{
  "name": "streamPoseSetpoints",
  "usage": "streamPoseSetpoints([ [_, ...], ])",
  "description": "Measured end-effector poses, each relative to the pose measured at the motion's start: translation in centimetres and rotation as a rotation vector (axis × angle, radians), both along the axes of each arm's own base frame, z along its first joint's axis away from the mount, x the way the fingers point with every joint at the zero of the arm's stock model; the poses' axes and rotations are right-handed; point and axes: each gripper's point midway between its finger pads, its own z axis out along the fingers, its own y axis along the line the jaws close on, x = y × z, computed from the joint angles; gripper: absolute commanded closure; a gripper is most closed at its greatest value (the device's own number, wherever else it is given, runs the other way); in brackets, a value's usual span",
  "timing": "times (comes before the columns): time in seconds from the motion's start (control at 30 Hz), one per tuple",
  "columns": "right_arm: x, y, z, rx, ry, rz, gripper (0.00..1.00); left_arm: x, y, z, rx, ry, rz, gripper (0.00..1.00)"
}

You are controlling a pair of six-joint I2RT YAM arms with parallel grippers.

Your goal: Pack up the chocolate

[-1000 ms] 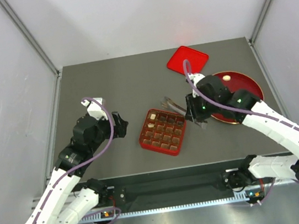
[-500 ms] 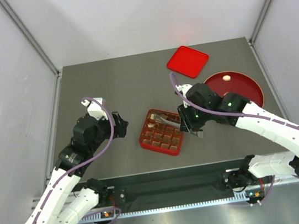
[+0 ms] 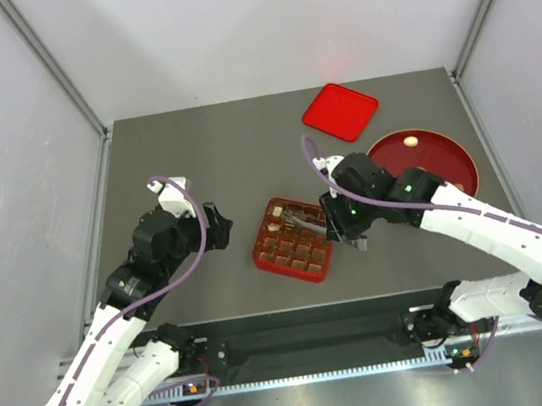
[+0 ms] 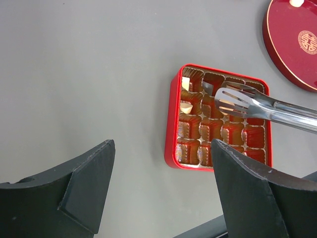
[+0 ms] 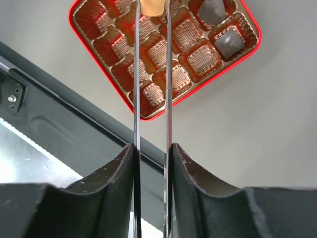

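The red gridded tray (image 3: 261, 253) lies mid-table. Some of its cells hold chocolate: two dark pieces (image 5: 213, 12) in one corner and cream pieces (image 4: 186, 106) along the left column. My right gripper (image 5: 152, 146) is shut on metal tongs (image 5: 136, 74). The tong tips reach over the tray and pinch a tan chocolate (image 5: 151, 6) above its cells. In the top view the right gripper (image 3: 343, 225) sits at the tray's right edge. My left gripper (image 3: 222, 225) hovers open and empty left of the tray, seen as (image 4: 163, 148) in its own view.
A round dark-red plate (image 3: 442, 164) at the right holds one cream chocolate (image 3: 410, 142). The flat red lid (image 3: 340, 111) lies behind it at the back. A black rail (image 5: 59, 114) runs along the table's near edge. Grey walls enclose three sides.
My right arm has swung left from the plate, carrying the tongs over the tray. The left arm has not moved.
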Motion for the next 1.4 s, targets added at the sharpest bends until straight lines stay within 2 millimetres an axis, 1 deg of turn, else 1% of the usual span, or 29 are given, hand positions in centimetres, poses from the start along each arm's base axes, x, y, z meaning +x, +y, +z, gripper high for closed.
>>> streamPoseSetpoints([
  [0.23,0.3,-0.1,-0.6,-0.024,0.002,-0.011,0.62,0.0,0.0,0.0,-0.001,0.0,0.0,0.17],
  [0.43,0.5,-0.1,-0.7,-0.033,-0.002,-0.016,0.62,0.0,0.0,0.0,0.0,0.0,0.0,0.17],
  [0.63,1.1,-0.6,-0.6,-0.053,-0.029,-0.048,0.63,0.0,0.0,0.0,-0.001,0.0,0.0,0.17],
  [0.73,1.6,-0.8,0.3,-0.055,-0.056,-0.07,0.63,0.0,0.0,0.0,0.0,0.0,0.0,0.17],
  [0.8,2.1,-1.0,1.4,-0.048,-0.086,-0.088,0.63,0.0,0.0,0.0,0.0,0.0,0.0,0.17],
  [0.9,3.0,-2.1,2.9,-0.032,-0.125,-0.138,0.63,0.0,0.0,0.0,-0.001,0.0,-0.001,0.17],
  [0.93,3.5,-2.8,3.2,-0.03,-0.132,-0.167,0.63,0.0,0.0,0.0,-0.001,0.0,0.0,0.17],
  [1.0,4.6,-5.0,3.5,-0.039,-0.134,-0.255,0.63,0.0,0.0,0.0,-0.001,0.0,0.0,0.17],
  [1.1,6.6,-9.8,3.9,-0.061,-0.142,-0.444,0.62,0.0,0.0,0.0,-0.001,-0.001,0.0,0.17],
  [1.17,7.3,-12.7,4.2,-0.066,-0.153,-0.555,0.62,0.0,0.0,0.1,-0.002,-0.003,0.0,0.17],
  [1.3,7.5,-18.4,4.0,-0.106,-0.16,-0.761,0.62,-0.1,0.0,0.3,-0.006,-0.01,-0.001,0.17],
  [1.4,7.4,-21.7,3.6,-0.133,-0.148,-0.882,0.62,-0.2,0.0,0.4,-0.01,-0.011,-0.007,0.17],
])
